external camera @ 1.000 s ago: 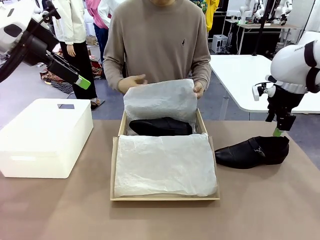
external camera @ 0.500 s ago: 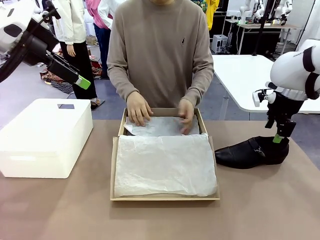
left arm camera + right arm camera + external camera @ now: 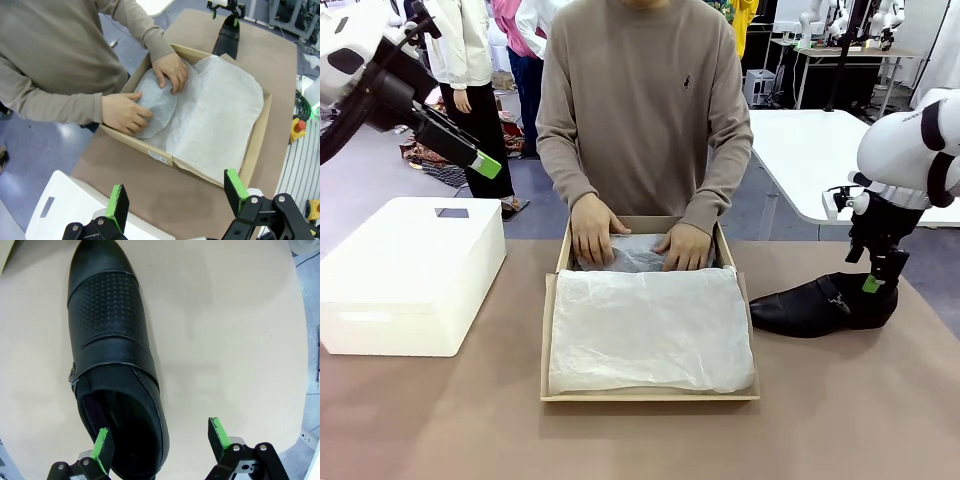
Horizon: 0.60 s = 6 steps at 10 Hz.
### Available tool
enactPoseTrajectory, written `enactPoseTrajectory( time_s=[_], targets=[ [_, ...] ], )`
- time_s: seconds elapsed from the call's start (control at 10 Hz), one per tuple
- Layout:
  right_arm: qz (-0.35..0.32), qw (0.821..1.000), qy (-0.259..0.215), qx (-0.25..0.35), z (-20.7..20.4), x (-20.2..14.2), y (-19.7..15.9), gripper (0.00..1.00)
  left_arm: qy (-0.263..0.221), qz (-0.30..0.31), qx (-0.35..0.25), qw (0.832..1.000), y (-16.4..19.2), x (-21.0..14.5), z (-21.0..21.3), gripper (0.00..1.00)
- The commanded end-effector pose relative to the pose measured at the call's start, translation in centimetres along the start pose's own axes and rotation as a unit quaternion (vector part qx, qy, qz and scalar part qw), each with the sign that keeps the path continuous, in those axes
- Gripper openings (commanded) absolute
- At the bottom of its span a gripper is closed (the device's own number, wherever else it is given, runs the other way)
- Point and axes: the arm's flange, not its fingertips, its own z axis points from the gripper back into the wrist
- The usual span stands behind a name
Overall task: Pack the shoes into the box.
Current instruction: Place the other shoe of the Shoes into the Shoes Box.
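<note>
**Roughly midway: one shoe waits outside the box**

Largest first. A matt tan table (image 3: 440, 420) carries everything. At 9 o'clock of centre sits a white box (image 3: 410, 275), smooth, rounded at the corners, and no part of the job. At centre lies the cardboard box (image 3: 548, 340), shallow, rectangular and raw brown at the rim, with its lid flap open. Crinkled, translucent tissue paper (image 3: 650, 330) lines it. At the box's 12 o'clock end a person's hands (image 3: 592, 228) press a fold of tissue flat. That fold looks grey, as if something dark lies beneath, though what it covers cannot be told.

A black shoe (image 3: 815, 305) rests on the table at 3 o'clock of the box, toe towards it. Its leather is glossy, with a dimpled vamp, a strap across the top and a low heel.

The right gripper (image 3: 160, 429) stands spread at the heel, one green pad over the shoe's opening and the other outside the wall, pinching nothing. The left gripper (image 3: 176, 187), likewise spread and empty, hangs high at 10 o'clock.

By this showing, gripping, carrying, placing and closing the lid all remain.
</note>
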Motion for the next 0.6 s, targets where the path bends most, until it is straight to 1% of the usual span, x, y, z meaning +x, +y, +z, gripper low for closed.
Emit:
enactPoseTrajectory(
  time_s=[0.0, 0.5],
  targets=[
    [0.024, 0.999, -0.021, -0.015, -1.2, -0.6, 0.2, 1.00, -0.005, -0.001, -0.008, 1.000, 0.0, 0.0, 0.0, 1.00],
    [0.027, 0.999, -0.015, -0.021, -2.7, -0.3, -0.2, 1.00, -0.005, -0.001, -0.008, 1.000, 0.0, 0.0, 0.0, 1.00]
  ],
)
